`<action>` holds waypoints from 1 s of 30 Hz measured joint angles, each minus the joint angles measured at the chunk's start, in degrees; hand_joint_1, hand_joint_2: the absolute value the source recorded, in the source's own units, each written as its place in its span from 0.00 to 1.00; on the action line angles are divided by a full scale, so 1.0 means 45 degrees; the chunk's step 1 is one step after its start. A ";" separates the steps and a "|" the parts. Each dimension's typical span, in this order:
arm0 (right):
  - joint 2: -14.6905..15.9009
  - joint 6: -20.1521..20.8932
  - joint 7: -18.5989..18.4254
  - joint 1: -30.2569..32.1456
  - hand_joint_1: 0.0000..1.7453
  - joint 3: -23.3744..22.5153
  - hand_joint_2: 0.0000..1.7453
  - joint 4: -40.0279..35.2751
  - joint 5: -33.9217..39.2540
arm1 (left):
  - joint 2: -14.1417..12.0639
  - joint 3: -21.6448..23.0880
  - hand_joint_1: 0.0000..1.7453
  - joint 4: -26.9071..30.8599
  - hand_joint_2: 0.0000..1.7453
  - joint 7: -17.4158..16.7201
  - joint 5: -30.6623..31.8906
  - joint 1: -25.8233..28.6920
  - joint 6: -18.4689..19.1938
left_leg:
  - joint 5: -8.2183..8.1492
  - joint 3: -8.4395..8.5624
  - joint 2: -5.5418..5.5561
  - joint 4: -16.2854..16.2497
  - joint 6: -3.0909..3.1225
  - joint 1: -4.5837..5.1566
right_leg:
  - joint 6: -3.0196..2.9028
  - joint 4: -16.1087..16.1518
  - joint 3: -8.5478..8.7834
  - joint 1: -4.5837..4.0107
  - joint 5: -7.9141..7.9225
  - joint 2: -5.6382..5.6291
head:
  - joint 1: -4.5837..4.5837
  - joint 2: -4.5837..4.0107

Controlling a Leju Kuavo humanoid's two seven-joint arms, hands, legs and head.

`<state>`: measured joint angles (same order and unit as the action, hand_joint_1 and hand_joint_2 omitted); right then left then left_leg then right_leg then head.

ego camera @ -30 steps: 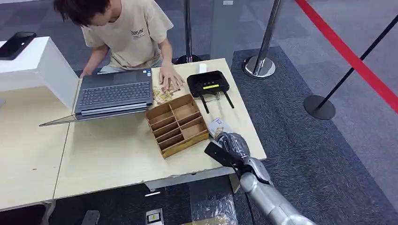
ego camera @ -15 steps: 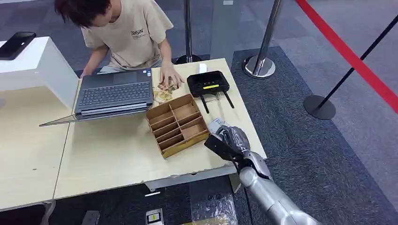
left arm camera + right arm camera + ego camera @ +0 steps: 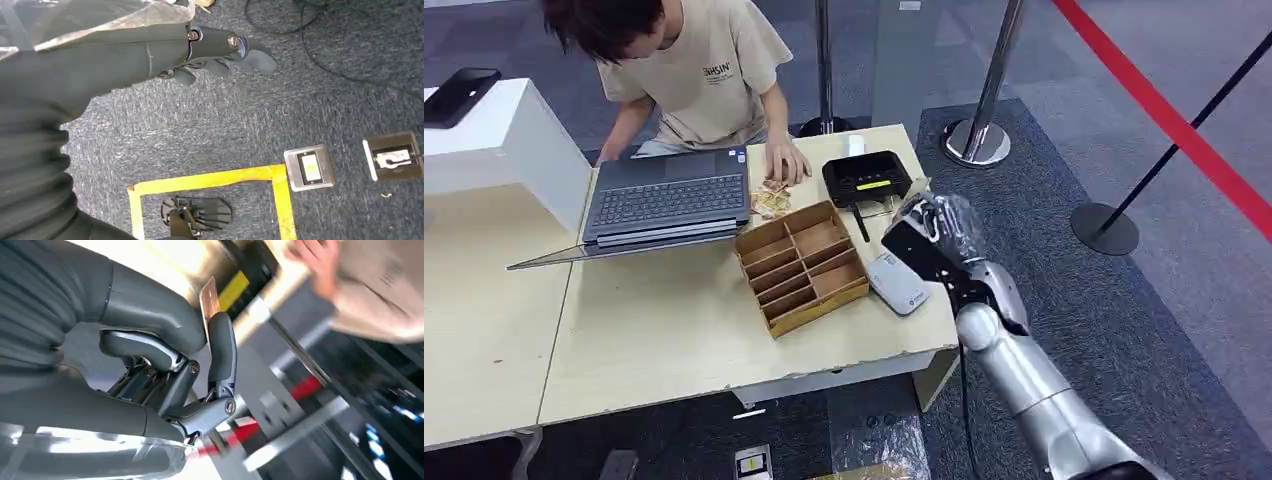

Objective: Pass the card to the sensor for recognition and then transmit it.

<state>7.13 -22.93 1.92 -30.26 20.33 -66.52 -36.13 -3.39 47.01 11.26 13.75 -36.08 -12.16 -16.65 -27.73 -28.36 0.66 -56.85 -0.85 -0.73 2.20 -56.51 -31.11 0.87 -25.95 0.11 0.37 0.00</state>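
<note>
A Kuavo humanoid's right hand [image 3: 932, 232] hangs raised over the right end of the desk [image 3: 674, 330], beside the black remote controller [image 3: 867, 178] with its yellow strip and two antennas. In the right wrist view, the thumb and one of the fingers [image 3: 221, 342] are pressed together on a thin card [image 3: 208, 300], seen edge-on so that its face cannot be read; from the head view the card [image 3: 915, 189] is only a sliver at the top of the hand, partly hidden by clear plastic wrapping. The controller behind it in the wrist view is blurred. On the desk just left of the hand lie a small white device [image 3: 897, 283] and a brown wooden divided tray [image 3: 801, 266]; whether its compartments hold anything is hard to make out. A person [image 3: 692, 60] in a beige T-shirt, cut off by the top of the frame, leans over an open laptop [image 3: 667, 200], one hand resting on a small pile of cards [image 3: 771, 200]. The left hand [image 3: 220, 52] hangs over grey carpet [image 3: 210, 125], its fingers loosely apart with nothing in them.
</note>
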 joint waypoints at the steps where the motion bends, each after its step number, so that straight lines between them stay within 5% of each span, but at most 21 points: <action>1: 0.0087 0.0174 0.0068 -0.0295 1.00 -0.0005 1.00 -0.0212 -0.0217 | -0.0005 0.0000 0.00 0.0000 1.00 -0.0010 0.0077 -0.0009 0.0078 | 0.0000 0.0000 -0.0006 0.0000 0.0000 0.0001 | -0.0001 -0.0001 0.0000 0.0000 0.0002 -0.0002 | 0.0000 0.0000; 7: 0.0228 0.0325 0.0899 -0.2786 1.00 0.0097 1.00 -0.0280 -0.1842 | -0.0005 0.0024 0.00 0.0005 1.00 -0.0258 0.0568 -0.0347 0.0598 | 0.0014 -0.0013 0.0001 -0.0001 -0.0008 -0.0001 | -0.0006 -0.0016 -0.0010 0.0002 0.0014 -0.0001 | 0.0000 0.0000; 15: -0.0224 -0.1229 0.2424 -0.6503 1.00 0.0428 1.00 0.2859 -0.3220 | 0.0151 0.0204 0.00 0.0010 1.00 -0.0738 0.0966 -0.0973 0.0738 | 0.0024 -0.0022 0.0014 -0.0001 -0.0010 -0.0004 | -0.0008 -0.0020 -0.0019 0.0000 0.0016 0.0002 | 0.0005 0.0000; 30: -0.1006 -0.2007 0.2331 -0.7993 1.00 0.1152 1.00 0.6875 -0.4896 | 0.0355 0.0466 0.00 0.0024 1.00 -0.0641 0.1107 -0.1129 0.1074 | 0.0025 -0.0039 0.0023 -0.0002 -0.0011 -0.0003 | -0.0008 -0.0023 -0.0043 0.0001 0.0016 0.0001 | 0.0005 0.0000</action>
<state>2.60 -31.96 12.41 -66.23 25.51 -35.58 -58.17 -1.79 49.11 11.37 10.86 -31.10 -17.24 -11.82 -27.62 -28.54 0.77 -56.86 -0.90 -0.74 2.16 -56.61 -31.30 0.87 -25.88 0.12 0.39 0.00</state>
